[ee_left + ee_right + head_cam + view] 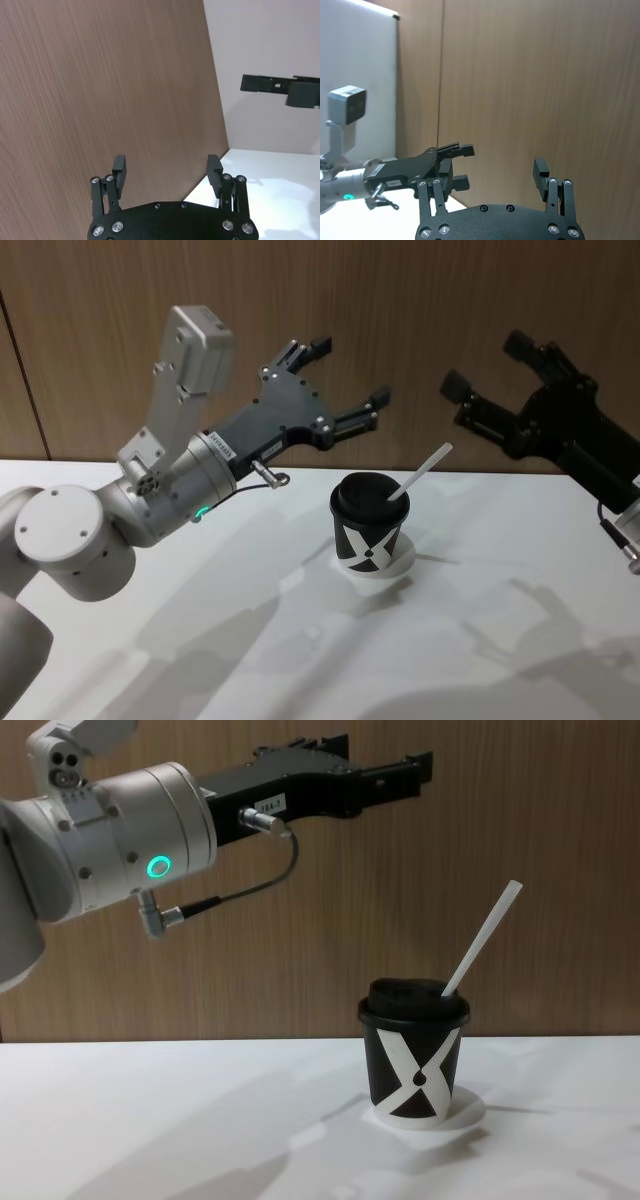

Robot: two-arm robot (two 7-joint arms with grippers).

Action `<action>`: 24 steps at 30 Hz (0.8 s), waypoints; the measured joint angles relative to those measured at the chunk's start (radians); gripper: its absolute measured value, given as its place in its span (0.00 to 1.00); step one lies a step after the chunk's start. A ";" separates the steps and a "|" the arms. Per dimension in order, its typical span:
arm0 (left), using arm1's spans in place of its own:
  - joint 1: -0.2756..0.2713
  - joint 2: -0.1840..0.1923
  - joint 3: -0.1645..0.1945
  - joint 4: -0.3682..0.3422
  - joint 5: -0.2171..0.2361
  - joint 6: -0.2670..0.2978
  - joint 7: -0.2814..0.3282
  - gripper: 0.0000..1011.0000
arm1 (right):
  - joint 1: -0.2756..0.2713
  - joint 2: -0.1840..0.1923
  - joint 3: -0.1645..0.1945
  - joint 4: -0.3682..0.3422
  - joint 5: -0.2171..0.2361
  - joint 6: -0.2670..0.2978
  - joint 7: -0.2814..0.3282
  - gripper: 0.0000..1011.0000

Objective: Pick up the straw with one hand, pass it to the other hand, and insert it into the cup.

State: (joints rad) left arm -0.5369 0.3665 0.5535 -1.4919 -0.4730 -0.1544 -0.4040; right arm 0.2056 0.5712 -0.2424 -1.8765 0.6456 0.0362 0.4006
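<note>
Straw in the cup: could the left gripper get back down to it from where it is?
Probably yes. The left gripper is open, raised up and left of the cup, and the straw leans away toward the right, with nothing between them.

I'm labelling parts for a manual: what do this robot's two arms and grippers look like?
The left arm is rounded silver-grey, with a green ring light, thin black cable and boxy grey camera mount. Its left gripper is flat, black, two-fingered, with silver screws. The right gripper is black too.
</note>
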 joint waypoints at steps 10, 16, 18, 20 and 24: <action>0.020 0.005 -0.017 -0.019 -0.022 0.017 -0.011 0.99 | -0.019 -0.031 0.009 -0.029 0.015 0.061 -0.095 0.99; 0.024 0.005 -0.020 -0.024 -0.029 0.035 -0.018 0.99 | -0.025 -0.043 0.012 -0.038 0.018 0.078 -0.125 0.99; 0.025 0.006 -0.021 -0.026 -0.032 0.040 -0.020 0.99 | -0.027 -0.046 0.013 -0.041 0.019 0.083 -0.134 0.99; 0.026 0.006 -0.022 -0.027 -0.034 0.044 -0.022 0.99 | -0.028 -0.048 0.014 -0.042 0.019 0.085 -0.138 0.99; 0.027 0.006 -0.023 -0.028 -0.035 0.048 -0.024 0.99 | -0.030 -0.052 0.015 -0.044 0.020 0.092 -0.148 0.99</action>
State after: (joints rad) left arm -0.5100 0.3725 0.5305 -1.5203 -0.5082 -0.1063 -0.4281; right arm 0.1758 0.5193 -0.2274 -1.9209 0.6655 0.1277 0.2531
